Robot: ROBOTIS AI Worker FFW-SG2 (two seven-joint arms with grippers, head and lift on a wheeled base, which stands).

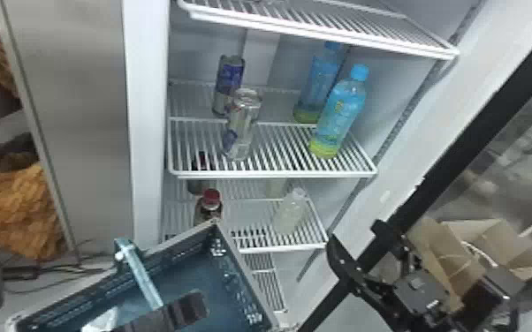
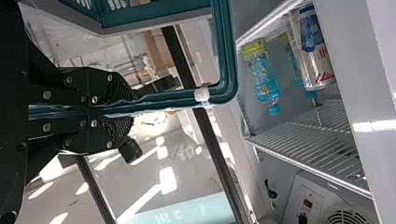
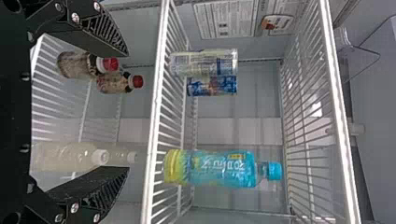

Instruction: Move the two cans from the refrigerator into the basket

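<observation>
The fingers of the left gripper (image 1: 181, 310) are clenched on the handle (image 1: 140, 273) of the teal basket (image 1: 244, 273) in the head view; the right gripper's (image 1: 352, 234) are spread, holding nothing. Two slim beverage cans (image 1: 244, 126) stand on a wire shelf (image 1: 274, 174) inside the refrigerator (image 1: 146, 132), left of two blue-capped plastic bottles (image 1: 340, 115).

The left wrist view shows the handle squeezed between both pads.

In the right wrist view, both cans lie beyond the parted fingertips.
</observation>
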